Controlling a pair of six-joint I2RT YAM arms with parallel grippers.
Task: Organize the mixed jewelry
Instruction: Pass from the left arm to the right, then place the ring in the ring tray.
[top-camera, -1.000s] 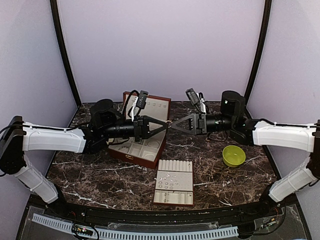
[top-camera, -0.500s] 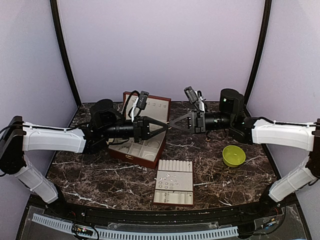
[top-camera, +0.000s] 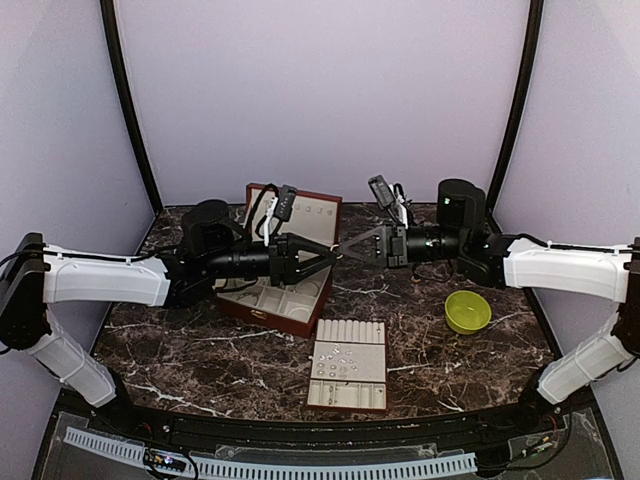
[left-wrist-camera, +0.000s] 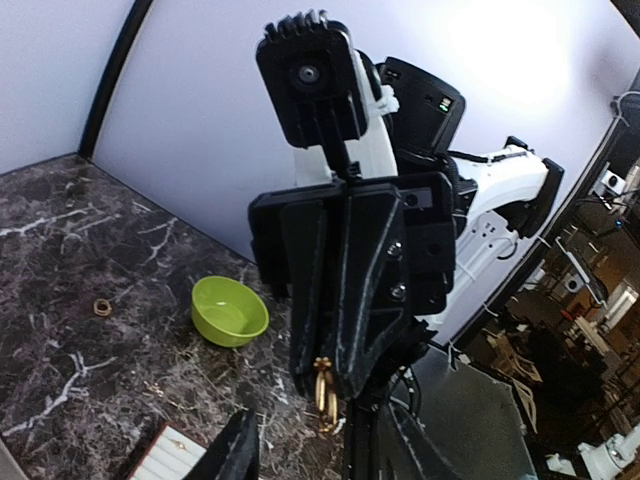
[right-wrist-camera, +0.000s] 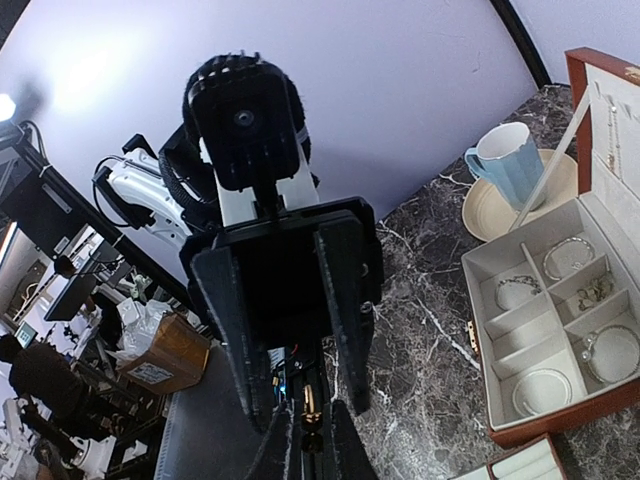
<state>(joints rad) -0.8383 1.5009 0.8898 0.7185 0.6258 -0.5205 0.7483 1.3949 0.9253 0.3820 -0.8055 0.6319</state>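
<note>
So the right hand (top-camera: 345, 248) pinches a little gold loop (left-wrist-camera: 325, 398) at its fingertips, with the left hand (top-camera: 325, 256) half-open just facing it.

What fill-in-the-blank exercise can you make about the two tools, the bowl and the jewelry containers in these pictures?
1. The right tool is shut on a small golden piece, and the left tool is ___.
2. The green bowl stands on the robot's ___ side.
3. The cream tray lies nearer to the robot than the reddish-brown ___.
Missing words: open; right; box.
</note>
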